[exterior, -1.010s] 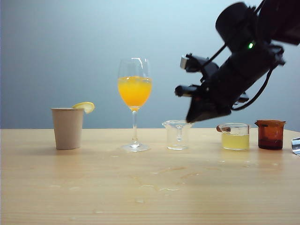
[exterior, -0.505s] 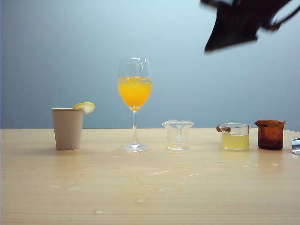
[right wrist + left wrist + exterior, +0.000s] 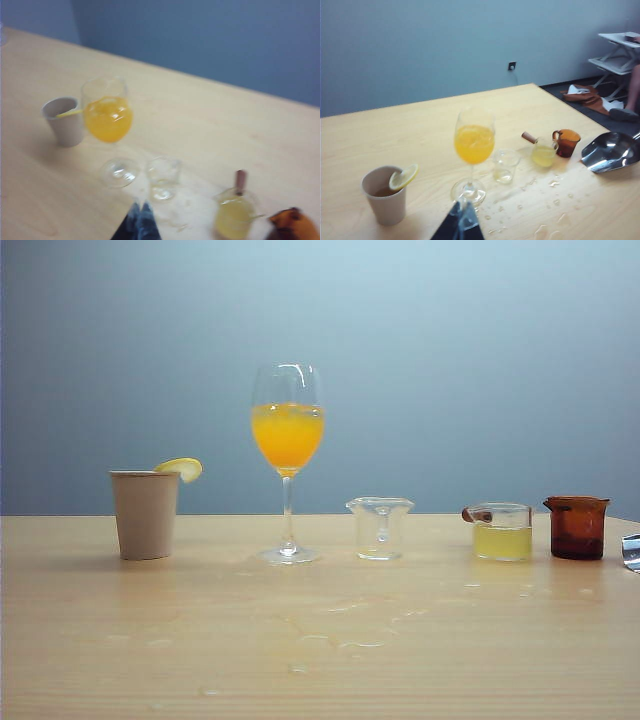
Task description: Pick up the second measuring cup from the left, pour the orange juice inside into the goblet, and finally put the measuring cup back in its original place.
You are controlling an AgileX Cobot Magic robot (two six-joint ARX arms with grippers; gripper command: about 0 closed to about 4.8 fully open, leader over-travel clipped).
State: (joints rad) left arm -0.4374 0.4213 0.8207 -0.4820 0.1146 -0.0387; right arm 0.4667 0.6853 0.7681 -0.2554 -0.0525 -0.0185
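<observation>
Gone from the exterior view, our right tool [image 3: 140,212], pressed together, hangs high; left tool [image 3: 462,215] likewise. Measuring cup [image 3: 380,528] stands empty, orange juice [image 3: 287,435] fills goblet [image 3: 287,462].

A: How many vessels stand on the table?
B: Five: one tall clear stemmed goblet [image 3: 287,462], one beige paper cup [image 3: 144,513], three small glass cups.
A: Three alike?
B: No: one clear spouted measuring cup [image 3: 380,528], one clear handled cup [image 3: 502,531], one amber-brown cup [image 3: 577,527].

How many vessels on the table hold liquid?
3: the goblet with orange juice, the handled cup with pale yellow liquid, and the paper cup. The amber cup's contents are unclear.
</observation>
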